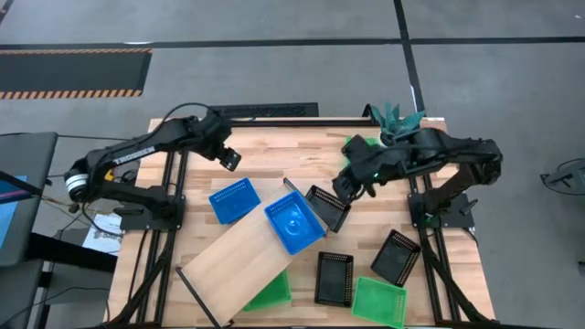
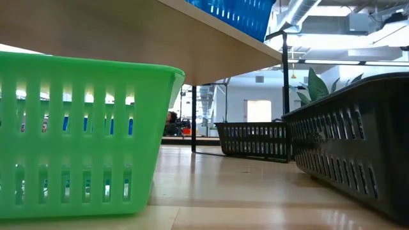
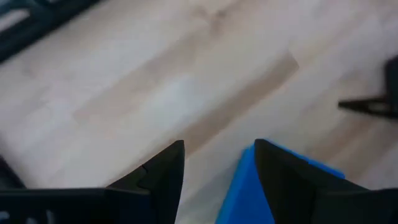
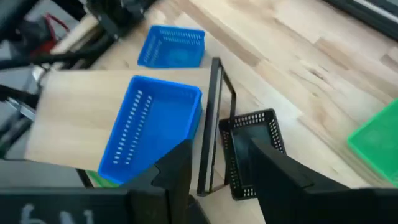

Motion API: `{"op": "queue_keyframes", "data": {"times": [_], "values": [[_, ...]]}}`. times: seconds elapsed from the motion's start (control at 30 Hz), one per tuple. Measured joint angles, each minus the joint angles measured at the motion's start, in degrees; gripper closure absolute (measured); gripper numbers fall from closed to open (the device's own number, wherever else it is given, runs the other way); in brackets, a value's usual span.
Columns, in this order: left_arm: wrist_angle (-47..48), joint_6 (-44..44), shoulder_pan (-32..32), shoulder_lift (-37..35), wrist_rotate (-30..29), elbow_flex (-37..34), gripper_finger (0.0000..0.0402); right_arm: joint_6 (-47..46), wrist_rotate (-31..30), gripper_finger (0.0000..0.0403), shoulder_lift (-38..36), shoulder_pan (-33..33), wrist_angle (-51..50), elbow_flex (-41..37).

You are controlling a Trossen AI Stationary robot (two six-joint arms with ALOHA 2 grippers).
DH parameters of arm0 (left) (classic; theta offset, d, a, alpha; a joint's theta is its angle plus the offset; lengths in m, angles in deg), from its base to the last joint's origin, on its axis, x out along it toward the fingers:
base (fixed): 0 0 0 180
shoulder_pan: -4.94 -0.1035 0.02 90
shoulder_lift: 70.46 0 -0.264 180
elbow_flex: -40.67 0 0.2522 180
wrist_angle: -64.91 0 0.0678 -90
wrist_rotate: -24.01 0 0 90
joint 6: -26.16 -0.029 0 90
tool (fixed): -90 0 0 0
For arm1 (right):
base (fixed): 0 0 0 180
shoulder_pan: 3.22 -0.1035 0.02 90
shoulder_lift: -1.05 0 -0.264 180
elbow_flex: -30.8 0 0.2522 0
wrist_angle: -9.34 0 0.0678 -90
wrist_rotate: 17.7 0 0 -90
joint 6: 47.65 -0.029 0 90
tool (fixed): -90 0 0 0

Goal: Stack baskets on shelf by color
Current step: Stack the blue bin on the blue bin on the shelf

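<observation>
Your long pale wooden plank shelf on its thin black metal frame (image 1: 239,265) lies at a slant across the slatted wooden tabletop (image 1: 274,155), and only one blue perforated plastic basket (image 1: 294,222) sits on it so far, at its far end near the table's middle, so the sorting by colour looks barely begun. Your right gripper (image 1: 348,185) hangs just beside that end, above a tilted black perforated basket (image 1: 328,206); its fingers (image 4: 180,163) stand apart with nothing between them, and the wrist view looks down on the shelved blue basket and the black one next to the frame, which suggests this arm is either lining up on the black basket or clear of the blue one. Your left gripper (image 1: 228,158) hovers over bare tabletop behind a second blue basket (image 1: 232,199), which rests on the tabletop just beside the shelf; its fingers (image 3: 163,173) are also apart and empty, with that basket's blue edge showing close to one of them, so it seems placed to take that basket next. Two more black baskets (image 1: 334,277) (image 1: 396,256) and a green basket (image 1: 379,302) lie near the front right, another green basket (image 1: 271,292) sits partly under the shelf, and a further patch of green (image 1: 359,144) shows by the potted plant (image 1: 395,119) at the back.
</observation>
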Motion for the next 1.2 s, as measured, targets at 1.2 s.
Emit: {"op": "queue_keyframes", "data": {"times": [1.2], "values": [[-6.71,-2.17,10.49,-2.03,3.50,-22.16,0.0269,4.43,0.66,0.0213,4.94,-0.14,1.19,-0.04]]}}
